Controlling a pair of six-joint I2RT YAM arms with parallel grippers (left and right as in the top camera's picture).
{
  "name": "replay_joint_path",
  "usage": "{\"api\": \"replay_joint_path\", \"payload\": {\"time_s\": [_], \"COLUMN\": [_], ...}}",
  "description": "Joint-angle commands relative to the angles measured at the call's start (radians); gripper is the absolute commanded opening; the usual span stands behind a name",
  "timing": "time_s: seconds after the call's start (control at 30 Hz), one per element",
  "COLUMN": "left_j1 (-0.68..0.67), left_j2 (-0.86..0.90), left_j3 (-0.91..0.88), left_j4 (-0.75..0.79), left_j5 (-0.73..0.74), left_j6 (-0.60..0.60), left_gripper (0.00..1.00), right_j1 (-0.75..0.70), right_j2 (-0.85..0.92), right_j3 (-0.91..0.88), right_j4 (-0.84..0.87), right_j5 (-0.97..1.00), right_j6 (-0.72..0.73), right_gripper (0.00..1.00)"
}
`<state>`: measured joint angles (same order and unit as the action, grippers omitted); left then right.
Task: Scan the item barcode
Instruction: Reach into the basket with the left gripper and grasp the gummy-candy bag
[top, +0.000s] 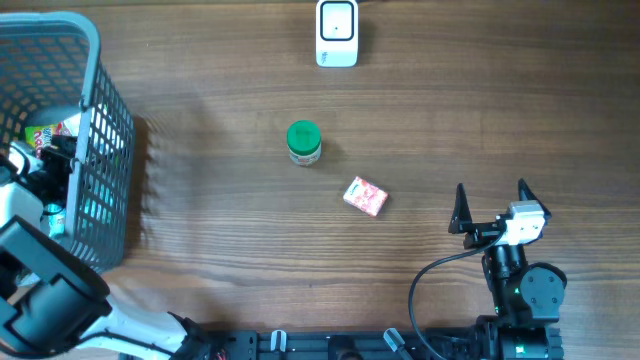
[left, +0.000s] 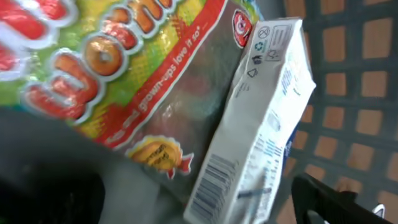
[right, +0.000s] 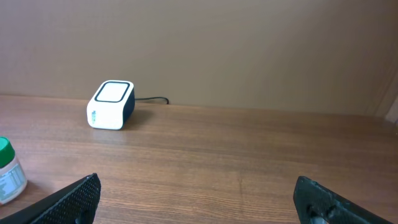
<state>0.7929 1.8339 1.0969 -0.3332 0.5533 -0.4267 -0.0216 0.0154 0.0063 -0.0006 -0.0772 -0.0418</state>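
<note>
In the left wrist view a white carton (left: 261, 137) with a barcode (left: 211, 183) on its near end lies against a colourful snack bag (left: 124, 62) inside the grey basket (top: 105, 120). My left gripper (left: 186, 208) is down in the basket and open. The carton's lower end sits between its dark fingers (left: 323, 199), with a gap beside the right one. The white scanner (top: 337, 32) stands at the table's far edge, also seen as the white scanner (right: 112, 104). My right gripper (top: 492, 208) rests open over bare wood at the front right, holding nothing.
A green-lidded jar (top: 303, 142) stands mid-table, and a small pink box (top: 365, 196) lies just right of it and nearer the front. The basket's mesh walls close in around the left arm. The scanner's cable runs off the far edge.
</note>
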Motion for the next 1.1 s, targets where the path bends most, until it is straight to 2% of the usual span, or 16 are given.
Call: {"api": "replay_joint_path", "payload": {"time_s": [0.0, 0.2, 0.37, 0.43, 0.6, 0.7, 0.8, 1.07], "left_j1": [-0.030, -0.086, -0.126, -0.130, -0.129, -0.122, -0.122, -0.078], "left_j2": [0.043, 0.060, 0.065, 0.064, 0.064, 0.063, 0.056, -0.104], "left_j3": [0.001, 0.001, 0.001, 0.001, 0.002, 0.003, 0.003, 0.003], "left_j4": [0.049, 0.118, 0.191, 0.241, 0.317, 0.349, 0.344, 0.337], "left_j5": [0.017, 0.029, 0.029, 0.032, 0.111, 0.155, 0.158, 0.206], "left_j6": [0.027, 0.025, -0.028, -0.084, -0.137, -0.189, -0.189, -0.211], "left_gripper": [0.84, 0.64, 0.61, 0.59, 0.36, 0.16, 0.06, 0.04], "right_j1": [-0.004, -0.004, -0.004, -0.004, -0.004, -0.004, -0.004, -0.004], "right_j2": [-0.008, -0.008, -0.008, -0.008, -0.008, -0.008, -0.008, -0.008], "right_j3": [-0.001, -0.001, -0.001, -0.001, -0.001, -0.001, -0.001, -0.001], "right_j4": [0.002, 0.002, 0.002, 0.002, 0.002, 0.002, 0.002, 0.002], "right_j5": [0.010, 0.010, 0.010, 0.010, 0.010, 0.010, 0.010, 0.010], "right_j6": [0.016, 0.016, 0.016, 0.016, 0.016, 0.016, 0.016, 0.016], "right_gripper": [1.00, 1.00, 1.00, 1.00, 1.00, 1.00, 1.00, 0.99]}}
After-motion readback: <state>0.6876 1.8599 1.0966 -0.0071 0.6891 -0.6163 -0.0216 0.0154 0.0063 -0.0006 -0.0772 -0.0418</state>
